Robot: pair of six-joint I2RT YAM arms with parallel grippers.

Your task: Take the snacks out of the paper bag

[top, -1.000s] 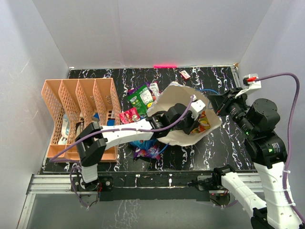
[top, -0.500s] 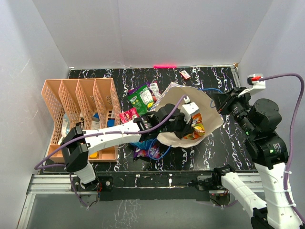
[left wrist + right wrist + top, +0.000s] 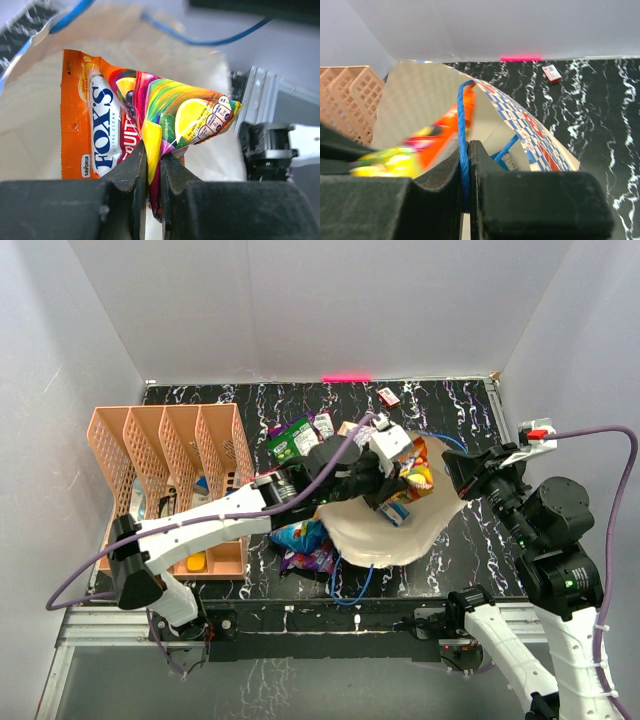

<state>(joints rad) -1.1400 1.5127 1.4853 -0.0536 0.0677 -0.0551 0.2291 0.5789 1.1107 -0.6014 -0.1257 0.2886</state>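
Observation:
My left gripper (image 3: 152, 165) is shut on an orange Fox's snack packet (image 3: 125, 115) and holds it just above the mouth of the paper bag (image 3: 385, 530); the packet also shows from above (image 3: 415, 478). My right gripper (image 3: 468, 165) is shut on the bag's blue cord handle (image 3: 464, 130) at the bag's right side (image 3: 455, 472). The bag's chequered outside (image 3: 535, 130) faces the right wrist camera. Green packets (image 3: 292, 440), a red one (image 3: 270, 480) and blue and purple ones (image 3: 305, 545) lie on the table left of the bag.
A peach lattice organizer (image 3: 165, 475) stands at the left. A small red-and-white box (image 3: 388, 396) lies at the back of the black marbled table (image 3: 470, 540). A loose blue cord (image 3: 350, 585) trails at the front.
My left gripper has risen out of the bag towards the back, carrying the orange packet. The bag still hangs open and its lower cord has dropped to the front. The right gripper shifted slightly down.

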